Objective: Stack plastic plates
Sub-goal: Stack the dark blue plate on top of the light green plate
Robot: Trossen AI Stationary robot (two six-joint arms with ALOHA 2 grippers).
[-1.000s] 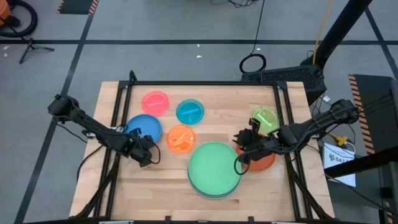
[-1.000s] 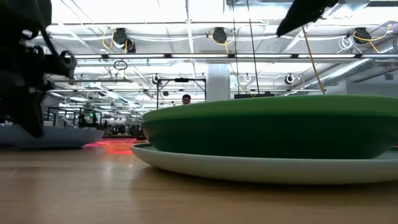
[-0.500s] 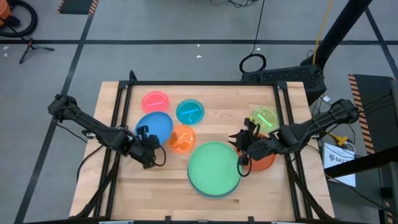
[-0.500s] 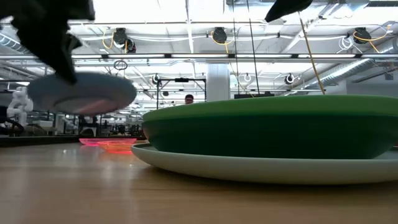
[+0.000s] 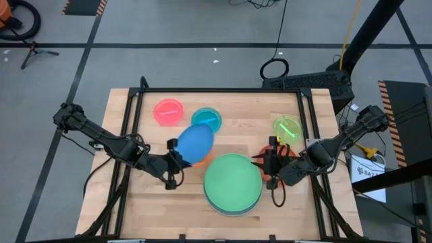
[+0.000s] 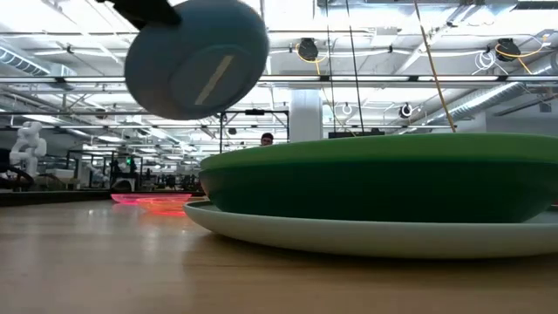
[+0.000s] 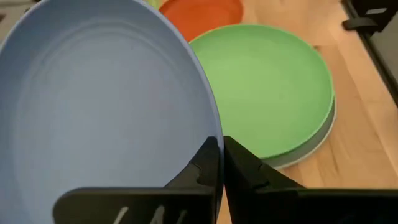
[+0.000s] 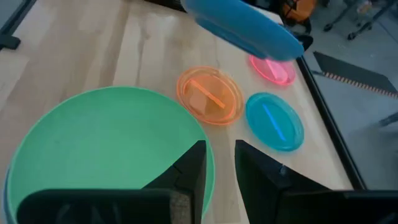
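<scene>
Plates: the big green stack (image 5: 232, 183) sits at the front middle of the counter (image 5: 169, 202), light green on top with a paler one under it. The blue plate (image 5: 195, 143) is up in the air, tilted, pinched by its rim in the left claw (image 5: 173, 152), hanging over the orange plate (image 8: 209, 95) just left of the stack. The red-orange plate (image 5: 287, 177) pokes out right of the stack, mostly under the right arm. The right claw (image 5: 270, 162) hovers at the stack's right edge, fingers slightly apart, holding nothing. Pink (image 5: 168, 111), cyan (image 5: 208, 118) and lime (image 5: 287, 127) small ones lie along the back.
</scene>
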